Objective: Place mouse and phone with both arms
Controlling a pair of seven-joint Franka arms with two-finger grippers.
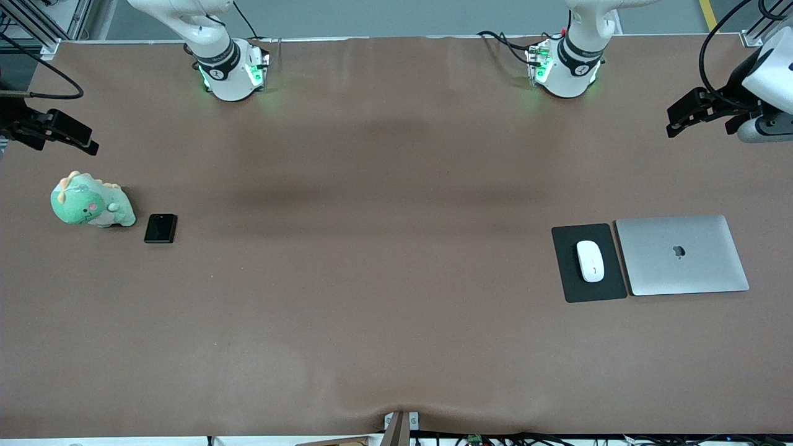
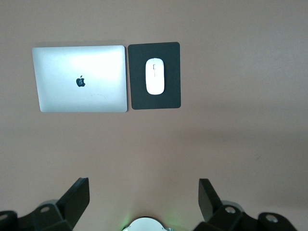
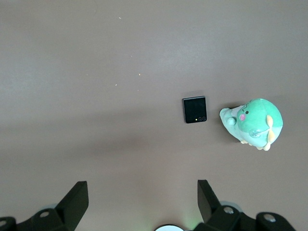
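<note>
Both grippers hung spread wide and empty, touching nothing. Left gripper [image 1: 678,121] was up at the left arm's end of the table [image 1: 384,322]; its 2 black fingers [image 2: 77,195] stood well apart in the left wrist view. Right gripper [image 1: 80,139] was up at the right arm's end, fingers [image 3: 77,197] equally far apart in its own wrist view. Both arms waited.

Markings: an apple logo [image 1: 679,251] sat dark on the lid of the closed silver laptop [image 1: 681,255]. No readable writing elsewhere.

Mouse [image 1: 590,261]: small, white, glossy oval with a thin grey line along its middle, lying on the dark matte mouse pad [image 1: 588,291]. Pad lay just beside the laptop, on the side toward the right arm's end, edges nearly touching. Both sat toward the left arm's end of the table.

Phone [image 1: 160,228]: small, black, glossy, rounded corners, flat on the brown table toward the right arm's end. 2 small round lenses showed at 1 edge in the right wrist view. Just beside it, closer to the table end, sat a green plush dinosaur [image 1: 92,201] with a pink cheek and cream spikes, a small gap between them.
</note>
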